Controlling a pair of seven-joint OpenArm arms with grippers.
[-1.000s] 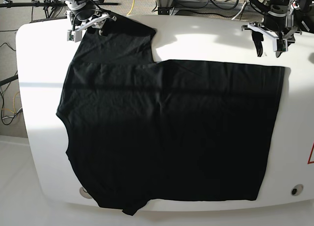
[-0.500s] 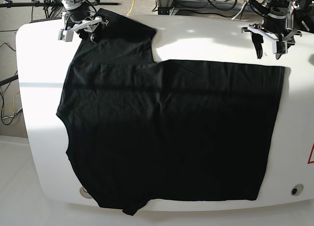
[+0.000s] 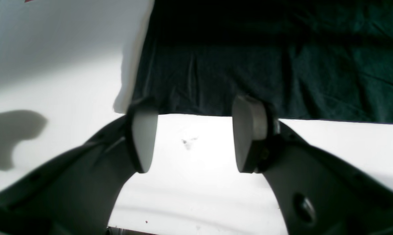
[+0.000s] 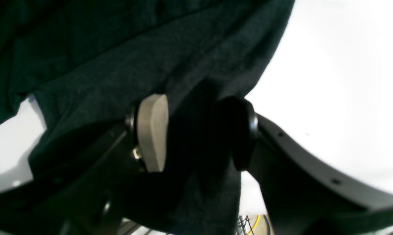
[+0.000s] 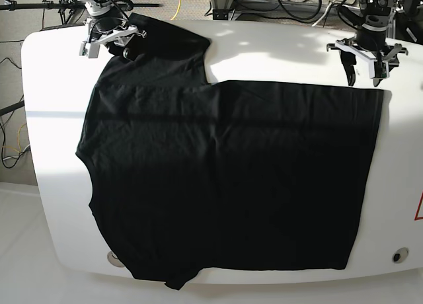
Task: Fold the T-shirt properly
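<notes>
White table (image 5: 264,49), black T-shirt (image 5: 231,178) spread flat, sleeve (image 4: 183,58) between right fingers (image 4: 152,130)

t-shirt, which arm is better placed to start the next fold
Right, probably. The right gripper already has T-shirt sleeve cloth between its pads, while the left gripper stands open over bare table, just short of the hem.

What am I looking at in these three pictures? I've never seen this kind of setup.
A two-armed robot at a white table. One picture looks down on the whole table; the other two come from cameras on each wrist, looking past the fingers. A black T-shirt lies spread flat. The right gripper, at the table's far corner, has sleeve cloth between its fingers, though whether it is actually pinched isn't clear. The left gripper is open over bare table beside the shirt's edge, holding nothing.
</notes>
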